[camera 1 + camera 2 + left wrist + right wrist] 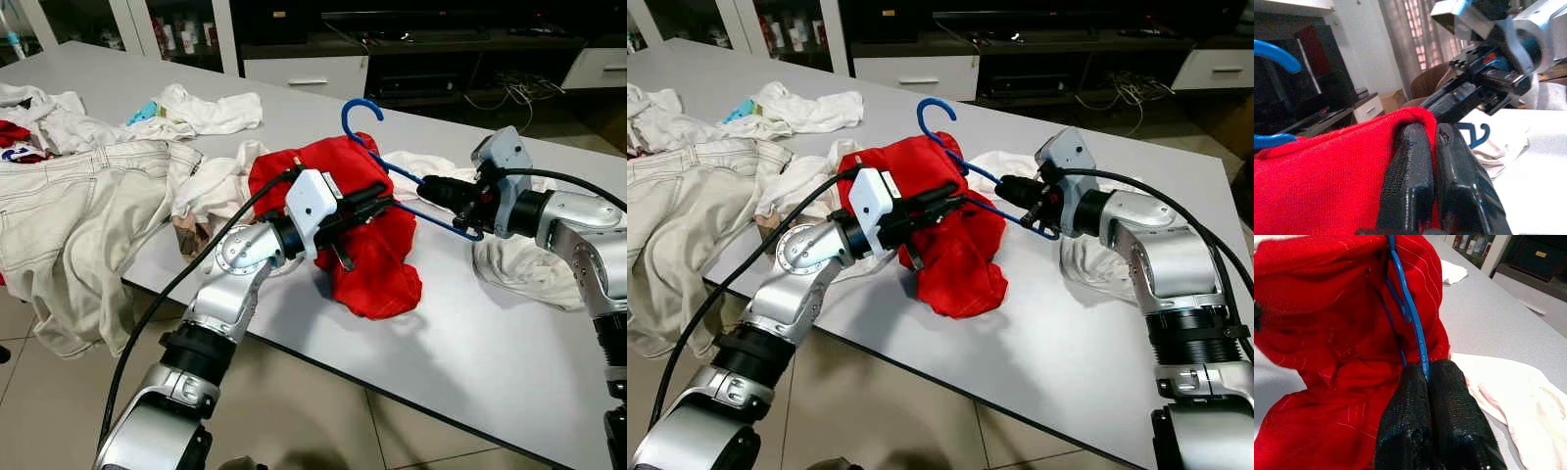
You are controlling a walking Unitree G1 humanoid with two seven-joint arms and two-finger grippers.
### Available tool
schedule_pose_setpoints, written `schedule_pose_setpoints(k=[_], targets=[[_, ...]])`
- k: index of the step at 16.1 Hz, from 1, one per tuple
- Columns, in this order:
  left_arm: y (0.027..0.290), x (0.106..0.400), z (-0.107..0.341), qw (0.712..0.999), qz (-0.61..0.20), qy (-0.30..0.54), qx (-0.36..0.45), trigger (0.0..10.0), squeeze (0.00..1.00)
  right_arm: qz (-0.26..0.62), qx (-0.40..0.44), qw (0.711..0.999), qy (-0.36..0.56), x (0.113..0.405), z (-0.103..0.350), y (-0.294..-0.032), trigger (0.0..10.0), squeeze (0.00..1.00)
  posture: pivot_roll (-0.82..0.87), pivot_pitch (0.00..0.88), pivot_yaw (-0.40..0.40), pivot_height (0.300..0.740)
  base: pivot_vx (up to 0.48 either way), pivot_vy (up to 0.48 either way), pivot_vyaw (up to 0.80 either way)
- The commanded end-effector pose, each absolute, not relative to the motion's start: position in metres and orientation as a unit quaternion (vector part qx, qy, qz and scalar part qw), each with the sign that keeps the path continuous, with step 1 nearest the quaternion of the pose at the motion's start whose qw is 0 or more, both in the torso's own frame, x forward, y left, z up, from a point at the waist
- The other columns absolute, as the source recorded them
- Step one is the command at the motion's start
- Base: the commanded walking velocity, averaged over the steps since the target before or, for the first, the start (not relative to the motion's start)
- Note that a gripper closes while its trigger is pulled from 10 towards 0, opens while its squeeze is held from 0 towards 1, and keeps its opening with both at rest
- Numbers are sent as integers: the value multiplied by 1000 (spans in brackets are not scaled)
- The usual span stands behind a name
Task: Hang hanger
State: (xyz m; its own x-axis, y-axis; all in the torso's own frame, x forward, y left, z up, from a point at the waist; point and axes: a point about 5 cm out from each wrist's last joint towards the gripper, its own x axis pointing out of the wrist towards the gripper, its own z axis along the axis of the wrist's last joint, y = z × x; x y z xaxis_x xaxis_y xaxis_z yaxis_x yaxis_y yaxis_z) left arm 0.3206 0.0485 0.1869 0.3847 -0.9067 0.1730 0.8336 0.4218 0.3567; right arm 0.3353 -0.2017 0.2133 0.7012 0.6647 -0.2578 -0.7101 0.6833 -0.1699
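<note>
Over the grey table (470, 352), the blue hanger (364, 122) sits partly threaded into a red garment (377, 264). The right gripper (428, 186), just right of the garment, has its fingers pinched on the hanger's upper wire. The left gripper (377, 201) is clamped on a fold of red cloth. A white cloth (1484, 142) beside the garment lies behind the blue end of the hanger. Cream jeans (69, 206) lie well left.

Grey table (470, 352) on beige tiled floor (294, 411), dark TV cabinet (431, 59) behind
</note>
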Motion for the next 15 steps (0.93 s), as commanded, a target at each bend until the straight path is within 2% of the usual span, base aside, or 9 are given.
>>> schedule_pose_setpoints(k=[1,5,6,7,8,10,11,14,15], targets=[[37,313,192,804,-554,-186,108,10000,0,373,-124,917,65,337,224,-200,10000,0,-84,0,27,740,0,0,0],[34,308,177,793,-571,-157,141,10000,0,364,-126,921,61,337,218,-203,10000,0,-80,0,26,740,0,0,0],[36,309,175,795,-568,-152,147,10000,0,359,-126,923,61,336,216,-206,10000,0,-80,0,26,740,0,0,0],[42,313,174,809,-549,-146,149,10000,0,353,-126,925,63,334,213,-211,10000,0,-80,0,26,740,0,0,0],[51,320,178,828,-522,-147,140,10000,1000,347,-128,927,67,332,210,-217,10000,0,-80,0,27,740,0,0,0],[59,328,187,846,-480,-173,158,10000,1000,345,-129,927,68,330,210,-222,10000,0,-80,0,27,740,0,0,0],[64,332,192,854,-455,-189,166,10000,0,342,-129,928,65,329,210,-223,10000,0,-80,0,27,740,0,0,0],[79,338,207,862,-405,-238,191,10000,0,336,-112,934,47,326,201,-222,10000,0,-85,0,27,740,0,0,0],[83,340,207,866,-395,-238,193,10000,290,337,-110,934,44,325,198,-220,10000,0,-85,0,27,740,0,0,0]])
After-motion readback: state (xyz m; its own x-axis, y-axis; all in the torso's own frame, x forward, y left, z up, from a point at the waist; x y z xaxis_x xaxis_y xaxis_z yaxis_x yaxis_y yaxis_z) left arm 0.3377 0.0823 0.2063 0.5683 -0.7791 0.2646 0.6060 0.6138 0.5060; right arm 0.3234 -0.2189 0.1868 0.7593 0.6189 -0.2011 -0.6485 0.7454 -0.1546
